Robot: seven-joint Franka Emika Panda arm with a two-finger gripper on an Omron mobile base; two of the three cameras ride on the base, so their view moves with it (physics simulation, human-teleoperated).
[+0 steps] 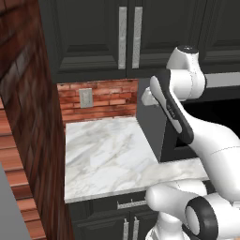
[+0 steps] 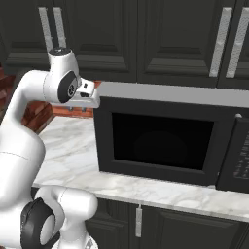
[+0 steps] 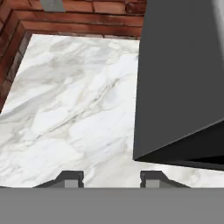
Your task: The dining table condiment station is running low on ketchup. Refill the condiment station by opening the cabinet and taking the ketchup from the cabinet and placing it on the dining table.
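The cabinet [image 1: 93, 35] is seen above the marble counter [image 1: 103, 154] with both doors closed, its long silver handles [image 1: 129, 37] side by side; the ketchup cannot be made out anywhere. The gripper [image 3: 111, 178] is held over the counter, beside the dark microwave [image 2: 160, 136]; its fingertips [image 3: 70, 178] are spread apart and nothing is held between them. A brick backsplash [image 1: 105, 98] with a grey outlet [image 1: 85, 97] is seen behind the counter.

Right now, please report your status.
Gripper open, empty, above marble counter. Cabinet doors shut, handles untouched. Microwave close beside the hand.
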